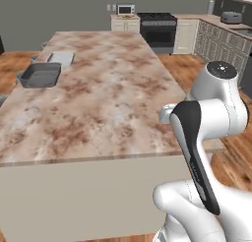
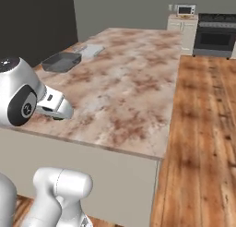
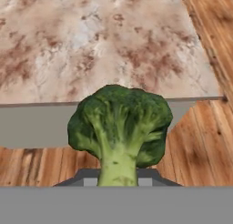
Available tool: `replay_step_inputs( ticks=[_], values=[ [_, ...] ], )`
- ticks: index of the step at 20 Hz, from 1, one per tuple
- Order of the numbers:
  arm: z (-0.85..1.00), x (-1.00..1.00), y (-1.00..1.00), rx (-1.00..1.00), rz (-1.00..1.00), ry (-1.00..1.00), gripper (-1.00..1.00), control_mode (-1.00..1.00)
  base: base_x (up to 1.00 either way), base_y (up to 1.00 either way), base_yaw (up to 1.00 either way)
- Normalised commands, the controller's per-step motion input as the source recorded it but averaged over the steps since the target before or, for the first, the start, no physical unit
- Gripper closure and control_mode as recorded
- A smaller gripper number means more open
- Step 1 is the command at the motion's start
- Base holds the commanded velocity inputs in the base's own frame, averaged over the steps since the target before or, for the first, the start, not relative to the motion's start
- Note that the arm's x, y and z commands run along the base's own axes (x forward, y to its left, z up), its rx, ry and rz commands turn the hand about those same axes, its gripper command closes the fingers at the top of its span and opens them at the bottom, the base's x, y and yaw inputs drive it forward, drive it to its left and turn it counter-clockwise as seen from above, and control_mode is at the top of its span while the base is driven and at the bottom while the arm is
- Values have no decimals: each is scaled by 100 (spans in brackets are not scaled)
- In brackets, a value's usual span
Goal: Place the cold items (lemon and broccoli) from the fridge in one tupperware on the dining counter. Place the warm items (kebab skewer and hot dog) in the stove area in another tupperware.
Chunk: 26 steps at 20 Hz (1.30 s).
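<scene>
Before the dining counter [image 3: 104, 45], broccoli [image 3: 119, 127] stem-first in the closed claw [image 3: 118, 181], crown pointing away.

Dark green broccoli [image 3: 119, 127] stands stem-down, held off the table's near edge; dark grey tupperware [image 1: 39, 75] sits beside the light grey tray [image 1: 60, 57].

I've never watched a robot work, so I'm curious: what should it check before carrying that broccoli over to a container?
1. Broccoli held in the end effector: ok, stem sits between the fingertips.
2. Dark grey tupperware present on the dining counter: ok.
3. Light grey tray kept apart for warm items: ok, beside it.
4. Lemon already inside the dark one: cannot tell.
5. Counter path free of obstacles: ok.
</scene>
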Motion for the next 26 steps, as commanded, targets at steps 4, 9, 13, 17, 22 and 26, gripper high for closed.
replay_step_inputs(
  ticks=[4,9,13,17,22,26],
  values=[
    [0,0,0,0,0,0,100,100,-5,100,-12],
    [0,0,0,0,0,0,100,100,-4,100,-14],
    [0,0,0,0,0,0,100,100,0,100,-17],
    [0,0,0,0,0,0,100,100,0,100,-26],
    [0,0,0,0,0,0,100,100,0,100,-31],
    [0,0,0,0,0,0,100,100,0,100,-32]
  ],
)
